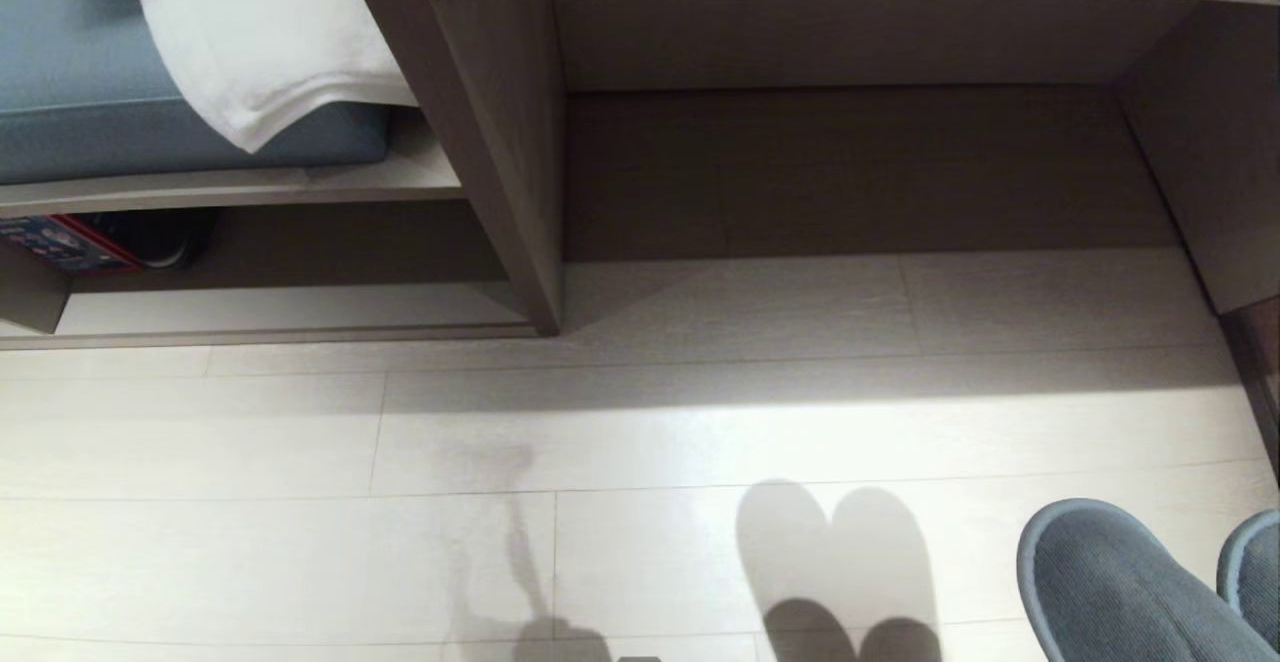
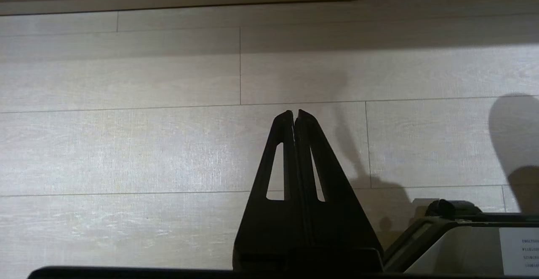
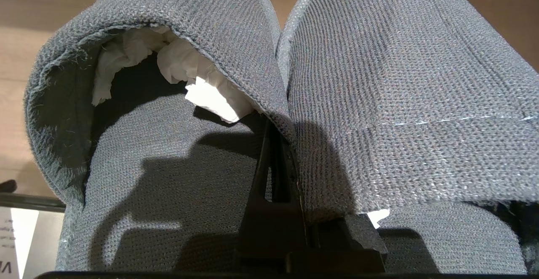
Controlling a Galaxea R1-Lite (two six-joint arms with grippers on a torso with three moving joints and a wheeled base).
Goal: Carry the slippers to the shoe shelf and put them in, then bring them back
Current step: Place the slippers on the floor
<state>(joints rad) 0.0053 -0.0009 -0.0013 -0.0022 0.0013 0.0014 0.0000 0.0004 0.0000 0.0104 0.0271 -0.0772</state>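
Observation:
The two dark grey knit slippers [image 1: 1110,582] hang side by side above the pale floor at the head view's lower right, toes forward. In the right wrist view my right gripper [image 3: 280,131] is shut on the slippers [image 3: 400,102] where their inner edges meet. One black finger [image 3: 263,178] shows and the other is under the fabric. White paper [image 3: 193,81] fills one toe. The shoe shelf [image 1: 270,307], a low taupe cubby with a pale base board, lies ahead to the left beside an upright divider panel [image 1: 490,162]. My left gripper [image 2: 294,112] is shut and empty over the floor.
A taller desk recess [image 1: 850,172] with open floor is straight ahead, with a side panel [image 1: 1210,142] at its right. Above the cubby a blue cushion [image 1: 90,82] carries a white towel [image 1: 260,42]. A red-and-blue box [image 1: 60,242] and a dark object [image 1: 160,240] sit inside the cubby's left.

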